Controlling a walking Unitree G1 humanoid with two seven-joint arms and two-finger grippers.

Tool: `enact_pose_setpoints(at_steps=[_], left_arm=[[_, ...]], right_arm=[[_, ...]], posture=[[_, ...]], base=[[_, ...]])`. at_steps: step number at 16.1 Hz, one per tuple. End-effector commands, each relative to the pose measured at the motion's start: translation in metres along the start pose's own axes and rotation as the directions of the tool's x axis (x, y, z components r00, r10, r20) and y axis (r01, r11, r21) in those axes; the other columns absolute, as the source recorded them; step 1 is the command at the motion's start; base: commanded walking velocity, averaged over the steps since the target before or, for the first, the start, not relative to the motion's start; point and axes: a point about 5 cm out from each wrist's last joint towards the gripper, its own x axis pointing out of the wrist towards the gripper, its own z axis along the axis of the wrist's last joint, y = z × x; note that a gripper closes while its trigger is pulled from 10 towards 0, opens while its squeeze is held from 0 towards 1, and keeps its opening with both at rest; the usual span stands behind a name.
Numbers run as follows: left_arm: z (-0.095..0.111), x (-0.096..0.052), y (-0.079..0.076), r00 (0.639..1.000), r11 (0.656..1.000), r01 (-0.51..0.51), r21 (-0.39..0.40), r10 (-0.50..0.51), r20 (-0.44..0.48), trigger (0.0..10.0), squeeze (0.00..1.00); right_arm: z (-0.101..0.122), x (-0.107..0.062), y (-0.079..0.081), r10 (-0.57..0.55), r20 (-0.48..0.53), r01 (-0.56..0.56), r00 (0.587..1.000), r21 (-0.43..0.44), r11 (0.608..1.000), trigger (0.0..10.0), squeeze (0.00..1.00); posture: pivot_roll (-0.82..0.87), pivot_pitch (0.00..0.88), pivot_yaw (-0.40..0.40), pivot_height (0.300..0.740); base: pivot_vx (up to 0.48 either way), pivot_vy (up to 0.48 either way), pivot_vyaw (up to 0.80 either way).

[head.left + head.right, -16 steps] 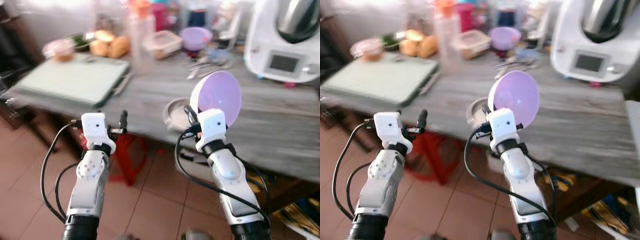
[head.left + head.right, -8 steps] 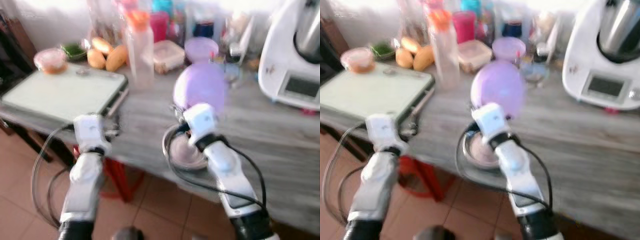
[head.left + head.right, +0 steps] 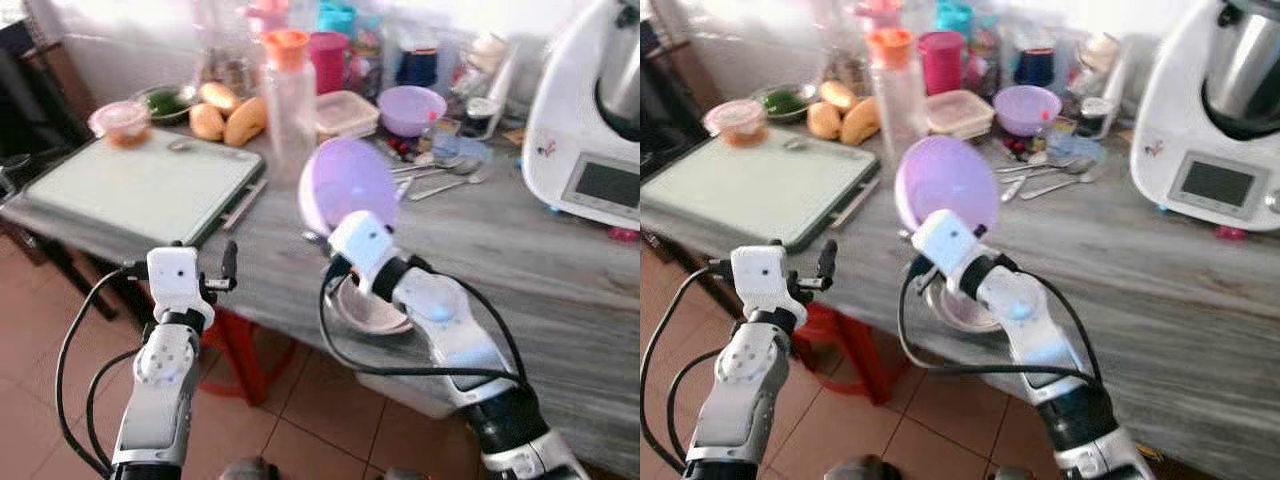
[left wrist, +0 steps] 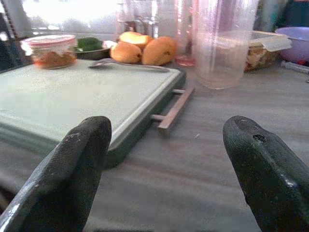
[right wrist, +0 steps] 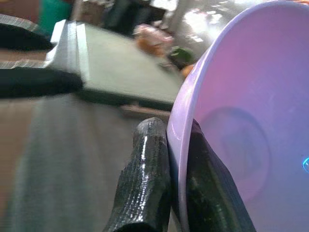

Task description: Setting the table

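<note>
My right gripper [image 3: 328, 240] is shut on the rim of a lilac plastic bowl [image 3: 345, 186], which it holds tilted on edge above the grey wooden table [image 3: 520, 240]. The right wrist view has the bowl's rim [image 5: 181, 159] pinched between both black fingers [image 5: 145, 183]. Just beneath that arm a shallow metal dish [image 3: 375, 310] rests near the table's front edge. My left gripper [image 3: 215, 270] hovers open in front of the table edge, left of the bowl, its fingers [image 4: 72, 169] spread and holding nothing.
A pale green cutting board [image 3: 140, 185] lies at the table's left. Behind stand a clear bottle with an orange cap [image 3: 290, 100], mangoes [image 3: 235, 118], food containers, a second lilac bowl [image 3: 412, 108] and loose spoons [image 3: 440, 175]. A white kitchen machine [image 3: 590, 110] fills the right. A red stool [image 3: 240, 345] stands underneath.
The camera has shifted and steadied. My right arm has swung the lilac bowl leftward, over the table near the metal dish. The left gripper stays open.
</note>
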Motion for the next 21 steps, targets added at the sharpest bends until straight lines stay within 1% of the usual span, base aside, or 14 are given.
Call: enact_pose_setpoints(at_steps=[1,2,3,4,5,8,11,12,15,16,18,20,21], left_arm=[[0.004,-0.002,0.001,1.0,1.0,0.005,0.017,-0.005,0.005,10.0,0.0],[0.004,-0.003,-0.001,1.0,1.0,0.025,0.006,-0.025,0.001,10.0,0.0],[0.005,-0.005,-0.002,0.999,0.999,0.04,0.002,-0.04,-0.004,10.0,0.0],[0.005,-0.006,-0.002,0.999,0.999,0.042,0.002,-0.042,-0.005,10.0,0.0],[0.006,-0.007,-0.001,0.999,0.999,0.04,0.001,-0.04,-0.008,10.0,0.0],[0.006,-0.009,0.0,0.999,0.999,0.042,0.001,-0.042,-0.02,10.0,0.0],[0.007,-0.01,-0.001,0.998,0.999,0.051,0.012,-0.051,-0.028,10.0,0.0],[0.007,-0.01,-0.001,0.998,0.999,0.052,0.01,-0.052,-0.028,10.0,0.0],[0.008,-0.014,-0.001,0.998,0.998,0.055,0.008,-0.055,-0.036,10.0,0.0],[0.008,-0.015,-0.001,0.998,0.998,0.056,0.008,-0.056,-0.041,10.0,0.0],[0.008,-0.017,-0.001,0.998,0.999,0.051,0.007,-0.051,-0.042,10.0,0.0],[0.008,-0.018,-0.002,0.998,0.999,0.048,0.003,-0.048,-0.047,10.0,0.0],[0.008,-0.019,-0.002,0.998,0.999,0.048,0.001,-0.048,-0.049,10.0,0.0]], right_arm=[[-0.001,0.003,-0.001,0.042,-0.014,-0.042,0.999,-0.013,0.999,10.0,0.0],[-0.002,0.005,-0.001,0.064,-0.028,-0.065,0.998,-0.039,0.997,10.0,0.0],[-0.006,0.008,-0.004,0.082,-0.055,-0.084,0.995,-0.045,0.995,10.0,0.0],[-0.007,0.01,-0.006,0.085,-0.064,-0.088,0.994,-0.037,0.995,10.0,0.0],[-0.009,0.011,-0.008,0.105,-0.071,-0.109,0.992,-0.057,0.992,10.0,0.0],[-0.013,0.014,-0.013,0.122,-0.078,-0.129,0.989,-0.086,0.988,10.0,0.0],[-0.015,0.018,-0.014,0.151,-0.09,-0.162,0.984,-0.133,0.978,10.0,0.0],[-0.015,0.019,-0.013,0.154,-0.085,-0.163,0.984,-0.122,0.979,10.0,0.0],[-0.019,0.022,-0.012,0.177,-0.098,-0.189,0.979,-0.13,0.973,10.0,0.0],[-0.025,0.023,-0.014,0.195,-0.113,-0.21,0.974,-0.14,0.968,10.0,0.0],[-0.032,0.023,-0.017,0.218,-0.148,-0.245,0.965,-0.199,0.949,10.0,0.0],[-0.035,0.022,-0.018,0.241,-0.16,-0.272,0.957,-0.213,0.938,10.0,0.0],[-0.034,0.023,-0.017,0.267,-0.153,-0.297,0.952,-0.232,0.926,10.0,0.0]], posture=[[0.03,0.01,0.041,0.74],[0.03,0.014,0.041,0.74],[0.03,0.022,0.042,0.74],[0.04,0.025,0.043,0.74],[0.04,0.032,0.044,0.74],[0.05,0.04,0.048,0.74],[0.05,0.052,0.049,0.74],[0.06,0.054,0.049,0.74],[0.06,0.063,0.049,0.74],[0.07,0.069,0.047,0.74],[0.07,0.073,0.039,0.74],[0.07,0.075,0.037,0.74],[0.07,0.075,0.037,0.74]], base=[[0.0,0.0,0.0],[0.0,0.0,0.0],[0.0,0.0,0.0],[0.0,0.0,0.0],[0.0,0.0,0.0],[0.0,0.0,0.0],[0.0,0.0,0.0],[0.0,0.0,0.0],[0.0,0.0,0.0],[0.0,0.0,0.0],[0.0,0.0,0.0],[0.0,0.0,0.0],[0.0,0.0,0.0]])
